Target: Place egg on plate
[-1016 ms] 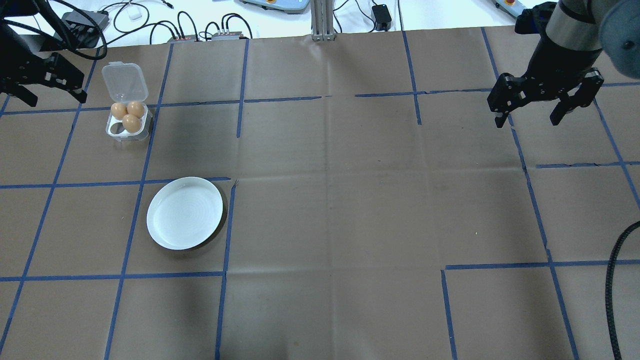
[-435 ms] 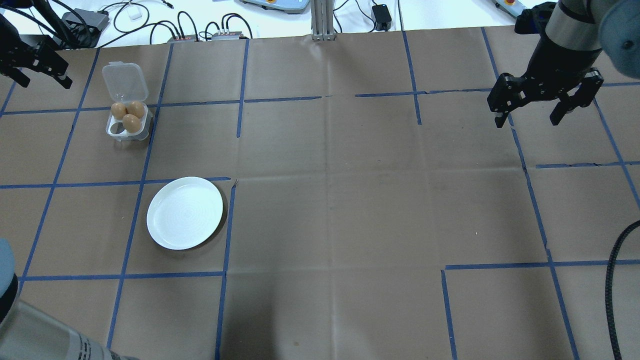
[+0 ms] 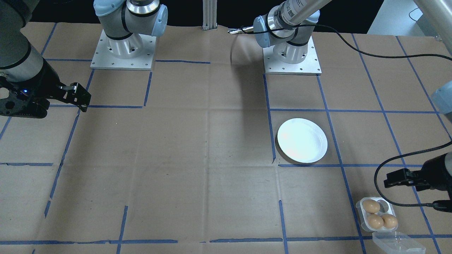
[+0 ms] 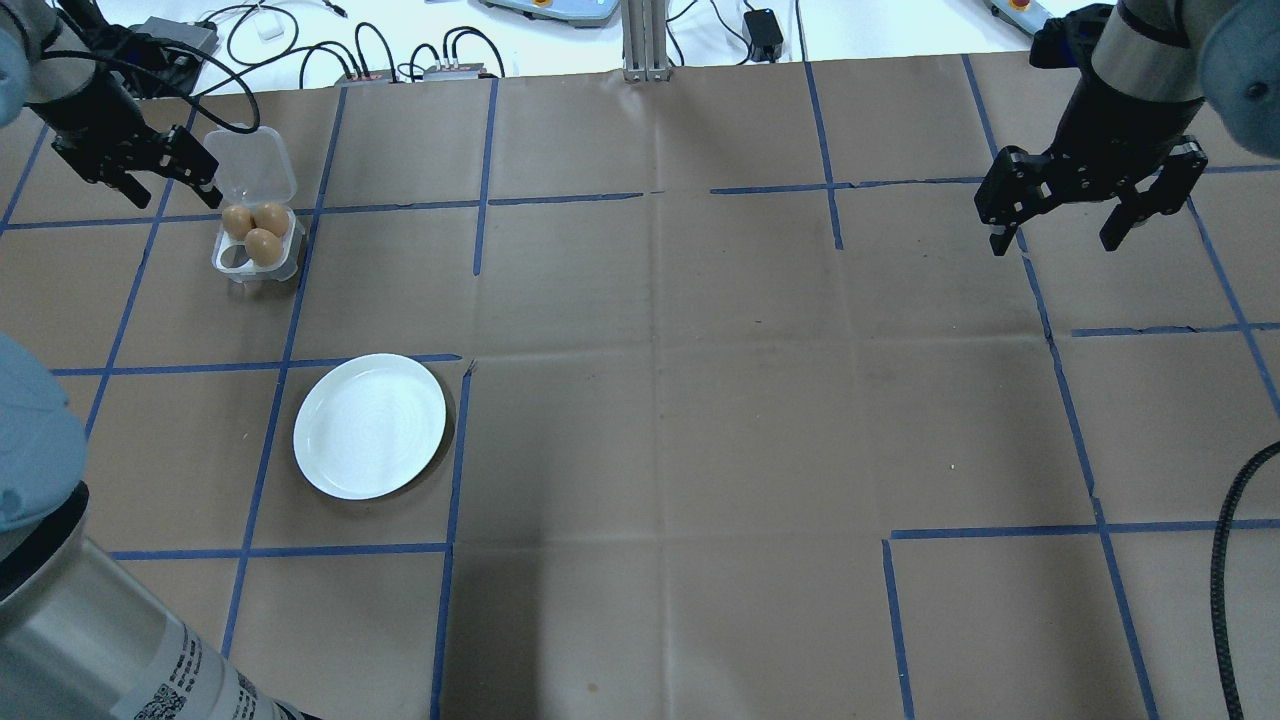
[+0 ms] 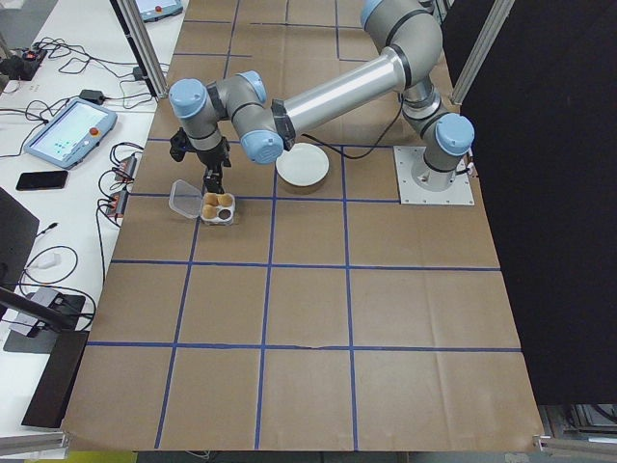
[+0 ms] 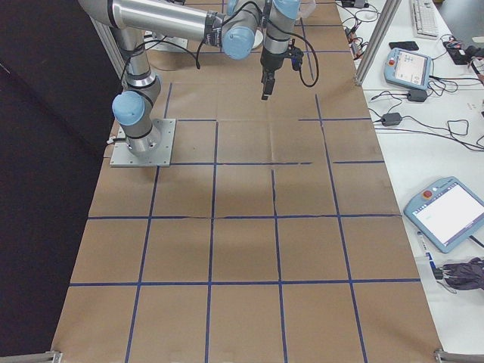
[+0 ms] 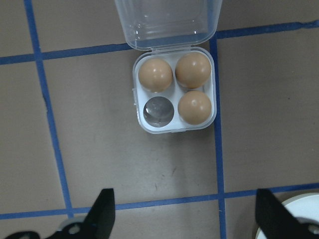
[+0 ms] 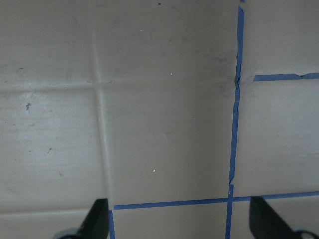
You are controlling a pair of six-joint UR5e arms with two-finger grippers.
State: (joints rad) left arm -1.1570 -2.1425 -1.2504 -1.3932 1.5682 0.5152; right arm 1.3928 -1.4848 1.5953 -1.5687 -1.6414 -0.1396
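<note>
Three brown eggs (image 7: 155, 74) sit in a small white four-hole tray (image 4: 254, 262) at the table's far left; one hole (image 7: 158, 111) is empty. Its clear lid (image 7: 167, 22) lies folded open behind it. The white plate (image 4: 370, 425) rests bare on the table, nearer the robot than the tray. My left gripper (image 4: 172, 198) hovers open above the table close beside the tray, with nothing between its fingers (image 7: 102, 209). Far off at the right, my right gripper (image 4: 1055, 245) hangs open and empty over bare paper.
Brown paper with a grid of blue tape (image 4: 483, 150) covers the table. Cables and boxes (image 4: 400, 60) lie along the far edge. A black cable (image 4: 1225, 560) hangs at the right. The left arm's grey upper link (image 4: 60, 610) fills the near left corner.
My left gripper has swung in from the far left edge to just beside the egg tray's lid, and its arm now fills the near left corner. The right arm has not moved.
</note>
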